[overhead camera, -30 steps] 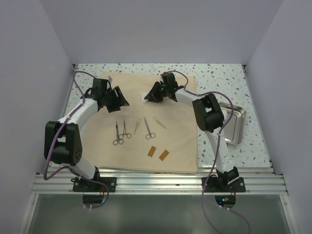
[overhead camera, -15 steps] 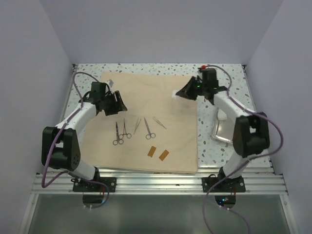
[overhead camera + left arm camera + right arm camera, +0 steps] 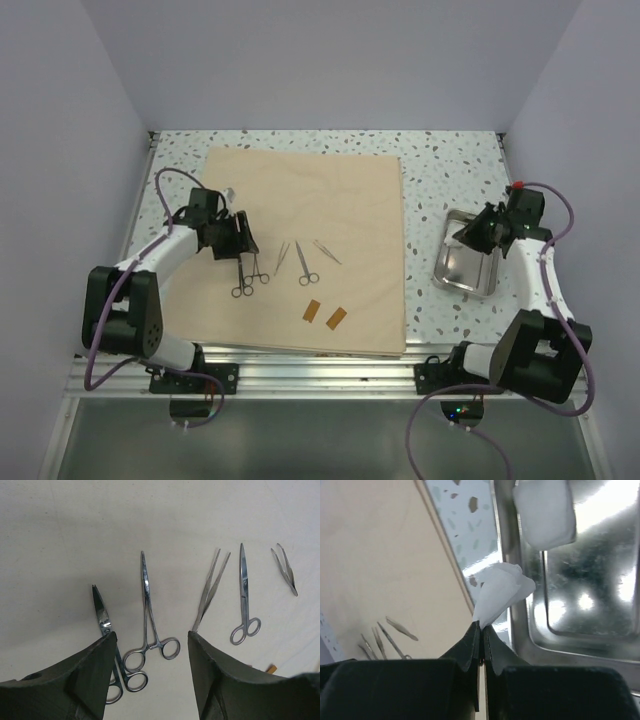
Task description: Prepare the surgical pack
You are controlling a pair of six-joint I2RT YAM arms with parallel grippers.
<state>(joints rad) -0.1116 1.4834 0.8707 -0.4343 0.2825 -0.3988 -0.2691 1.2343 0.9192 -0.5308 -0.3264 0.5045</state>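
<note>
The left tool (image 3: pixel 150 637) hangs over the surgical pack (image 3: pixel 340 195), its dark fingers spread wide with nothing between them. Beneath it lie slim steel instruments: a ring-handled clamp (image 3: pixel 146 595), tweezers (image 3: pixel 204 600) and scissors (image 3: pixel 243 590). The pack is a soft, matte tan sheet, spread flat on the speckled desk (image 3: pixel 450 160). Just right of it sits a shiny rectangular steel tray (image 3: pixel 465 272) — over its rim the right tool (image 3: pixel 481 627) pinches a crumpled white wad (image 3: pixel 502 587).

Scissors (image 3: pixel 101 615) rings half behind a finger of the left gripper (image 3: pixel 152 637), white pad (image 3: pixel 544 515) cropped at top, gauze (image 3: pixel 502 592) tip buried in the right gripper (image 3: pixel 482 627)
</note>
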